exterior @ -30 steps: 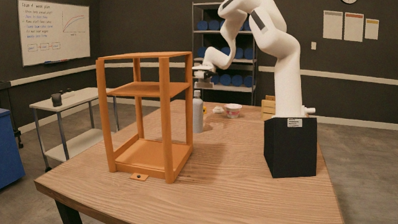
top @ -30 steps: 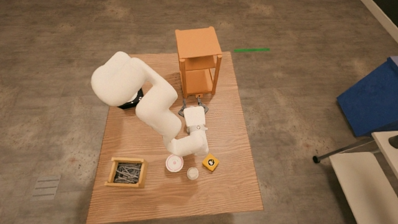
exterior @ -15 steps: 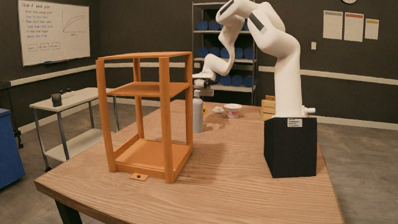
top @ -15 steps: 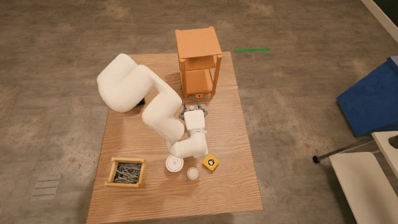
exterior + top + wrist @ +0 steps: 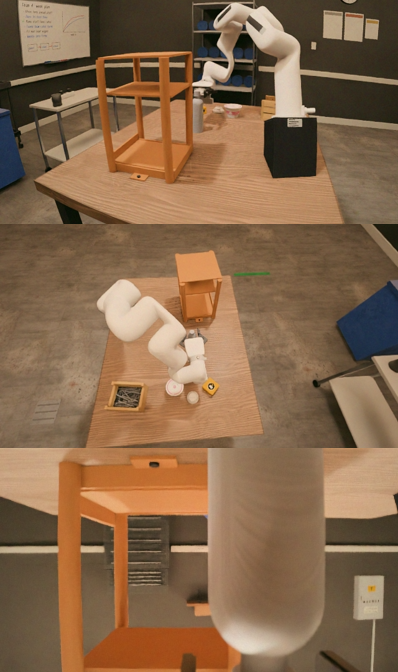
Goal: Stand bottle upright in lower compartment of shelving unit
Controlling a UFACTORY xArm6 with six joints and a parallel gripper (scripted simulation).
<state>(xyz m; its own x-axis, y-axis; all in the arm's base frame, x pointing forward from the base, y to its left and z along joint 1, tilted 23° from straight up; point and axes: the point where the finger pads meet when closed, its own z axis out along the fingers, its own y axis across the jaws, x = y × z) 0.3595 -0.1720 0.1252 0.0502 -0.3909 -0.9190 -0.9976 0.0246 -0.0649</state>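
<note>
Exterior: end effector (image 5: pixel 203 92) (open) seemingly astride bottle (image 5: pixel 198 115)

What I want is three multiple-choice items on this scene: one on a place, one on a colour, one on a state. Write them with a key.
1. Where does the bottle stand?
A. On the table, outside the shelving unit
B. In the lower compartment
C. On the upper shelf

2. What colour is the shelving unit?
A. Blue
B. Orange
C. White

3. How is the end effector?
A. Shut on the bottle
B. Open, with a finger on either side of the bottle
C. Shut on nothing

Key:
1 A: the exterior view shows the bottle upright on the wood beyond the unit's posts.
2 B: every post and board is orange.
3 B: from above, the grey fingers flank the cap with gaps.
</note>
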